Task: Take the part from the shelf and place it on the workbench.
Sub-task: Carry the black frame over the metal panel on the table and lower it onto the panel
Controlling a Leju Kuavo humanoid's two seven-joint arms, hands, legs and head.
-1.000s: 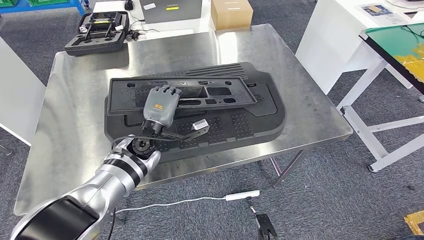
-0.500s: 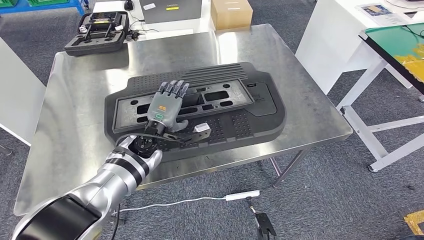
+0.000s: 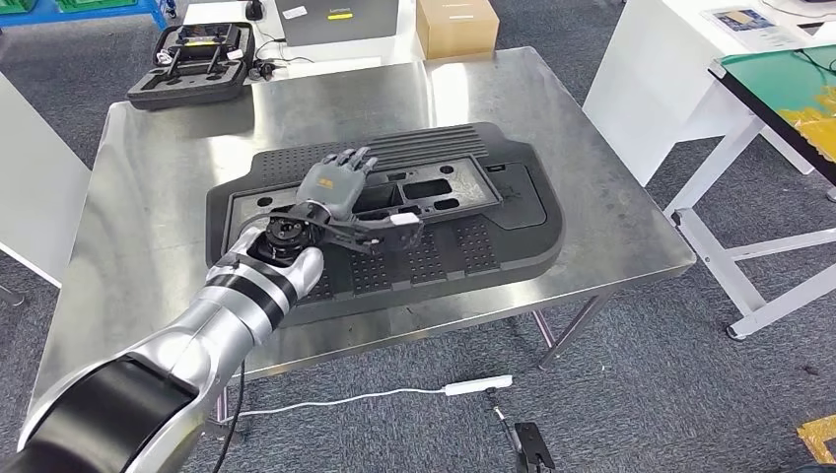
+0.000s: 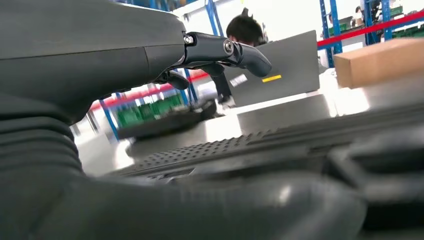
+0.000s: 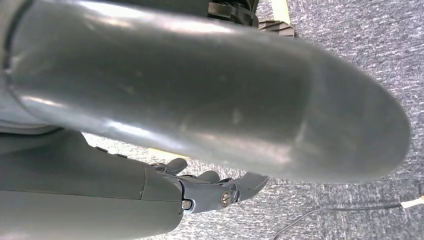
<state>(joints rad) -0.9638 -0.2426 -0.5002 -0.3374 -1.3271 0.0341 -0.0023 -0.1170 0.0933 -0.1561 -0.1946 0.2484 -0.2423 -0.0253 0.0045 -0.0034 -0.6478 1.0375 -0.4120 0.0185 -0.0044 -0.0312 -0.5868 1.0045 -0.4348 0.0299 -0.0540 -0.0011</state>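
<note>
Part [image 3: 296, 212], a flat black frame with rectangular cut-outs, lies on a larger black perforated panel [image 3: 493, 227] on the steel workbench [image 3: 148, 177], directly under the left hand's fingers and reaching out to both sides of them. Left hand [image 3: 335, 187] hovers just above the frame, palm down, fingers [image 3: 353, 158] extended and slightly spread, holding nothing; the thumb juts sideways toward the panel's dotted area. In the left wrist view the fingers [image 4: 245, 52] stick straight out above the ribbed panel surface (whether a fingertip grazes it I cannot tell). Beyond the fingertips, past the far edge of the workbench, sit a black foam case [image 3: 192, 64] and a cardboard box [image 3: 455, 27]. A white cable [image 3: 394, 394] runs across the grey carpet below the bench. Right hand [image 5: 215, 192] hangs over the carpet, fingers gently curled with gaps between them and nothing in them.
</note>
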